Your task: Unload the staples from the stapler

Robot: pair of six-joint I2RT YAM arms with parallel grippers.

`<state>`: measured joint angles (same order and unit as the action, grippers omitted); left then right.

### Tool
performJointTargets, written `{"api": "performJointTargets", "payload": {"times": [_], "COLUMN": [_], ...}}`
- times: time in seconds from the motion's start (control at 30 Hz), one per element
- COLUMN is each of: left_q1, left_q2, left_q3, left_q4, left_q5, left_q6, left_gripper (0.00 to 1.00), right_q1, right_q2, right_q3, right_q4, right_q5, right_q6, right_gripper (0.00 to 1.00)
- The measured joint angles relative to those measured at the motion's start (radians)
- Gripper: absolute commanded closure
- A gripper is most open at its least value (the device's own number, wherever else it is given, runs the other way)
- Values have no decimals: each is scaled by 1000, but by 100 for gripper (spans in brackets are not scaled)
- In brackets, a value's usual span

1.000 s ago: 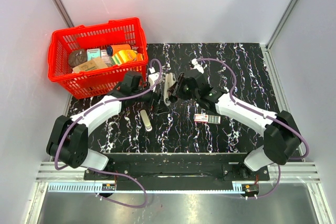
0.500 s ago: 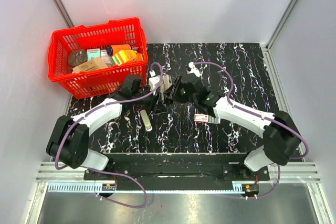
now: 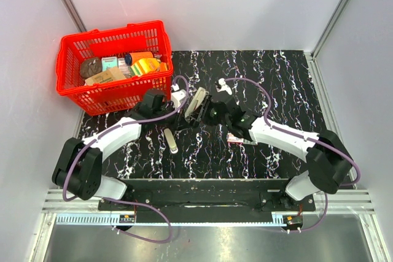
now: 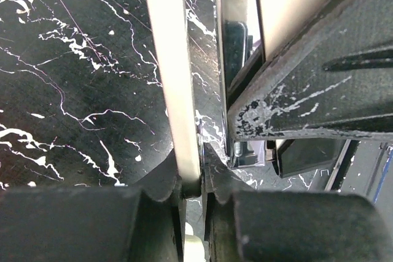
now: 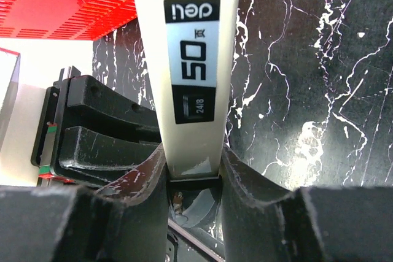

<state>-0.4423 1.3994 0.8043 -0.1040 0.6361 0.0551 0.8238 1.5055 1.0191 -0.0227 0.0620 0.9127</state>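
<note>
Black marbled table (image 3: 276, 78); stapler (image 3: 198, 102) cream, dark metal core.

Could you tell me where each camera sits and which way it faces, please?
Top external: above and behind the arms, looking down at the table; both arms show.
Left wrist: on the left arm, looking along the left gripper pinching the stapler.
Right wrist: on the right arm, looking along the right gripper clamping its labelled shell.
Shared: all three show the stapler.

Top camera overhead, looking down; wrist cameras close-up, both sharing stapler (image 5: 190, 59).
</note>
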Motion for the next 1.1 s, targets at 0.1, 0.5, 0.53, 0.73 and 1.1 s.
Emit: {"api": "performJointTargets", "payload": {"times": [0.1,0.5,0.53,0.73,1.1], "left_q1": [-8,-16,-17,-24,-80], "left_q2": [-7,23,25,27,24], "left_q3": [-11,-13,-13,-10,1], "left_q4": [1,-6,-6,-8,18], "left_q5": [-15,-83,-89,-136,-244], "left_q6": [13,166,181,293,484], "left_gripper": [100,100,100,100,100], "right_q1": [1,3,3,3,3], "right_q2": [-11,-138,-143,-164,-305], "right_q3": [-26,-172,-180,-192,-276], "right_q4": [16,55,56,31,-31], "right_q5": [-4,-7,-13,-40,-59], "right_q6": [1,-38,-45,-125,-237], "right_gripper": [100,100,100,100,100]}}
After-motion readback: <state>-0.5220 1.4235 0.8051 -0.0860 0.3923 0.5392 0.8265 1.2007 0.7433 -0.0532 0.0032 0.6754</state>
